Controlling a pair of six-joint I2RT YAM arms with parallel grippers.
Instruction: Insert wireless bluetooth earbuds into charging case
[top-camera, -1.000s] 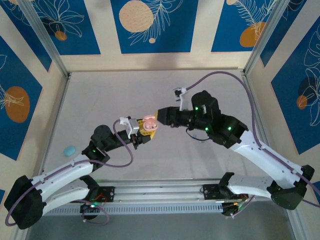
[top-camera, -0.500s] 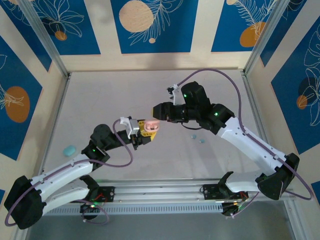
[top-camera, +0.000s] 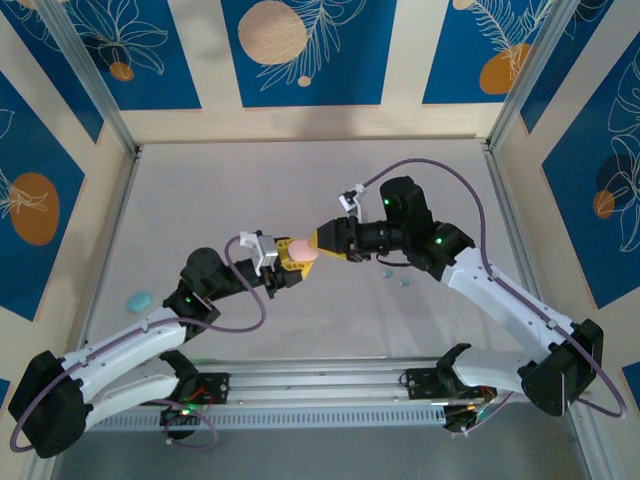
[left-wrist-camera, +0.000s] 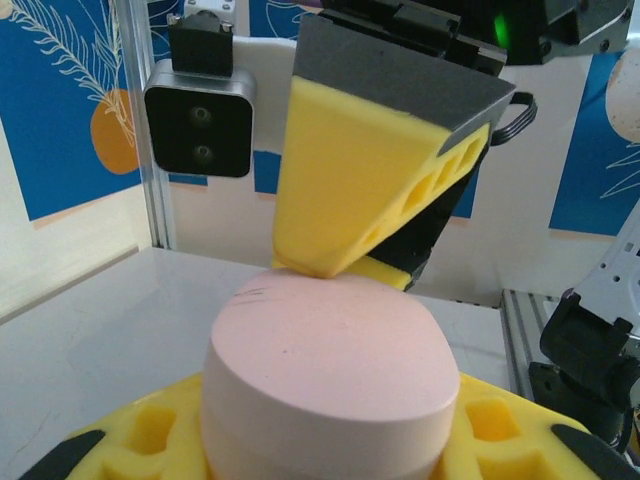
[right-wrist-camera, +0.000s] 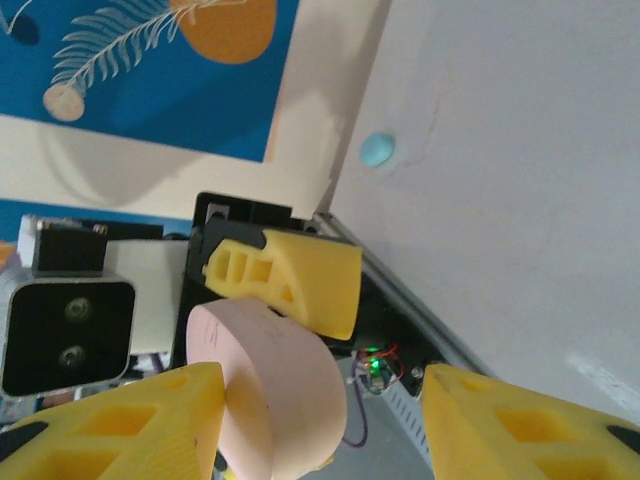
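So the pink charging case is held up off the worktop, roughly over its middle, clamped between the yellow foam fingers of the left gripper. In the left wrist view the case's smooth oval face is turned toward the camera, with a yellow finger seen on either side of it. The right gripper is brought in from the right with its jaws spread. In the right wrist view the case is seen sitting against one finger, while a wide gap is left to the other one. From the left wrist view, the tip of one right finger is seen touching the far rim of the case. Two tiny light blue earbuds are left lying on the worktop just right of the middle, close together, under the right arm and clear of both grippers. A light blue charging case is parked way over by the left edge, well apart from everything else. Whether the pink case's lid is fully shut can't really be told.
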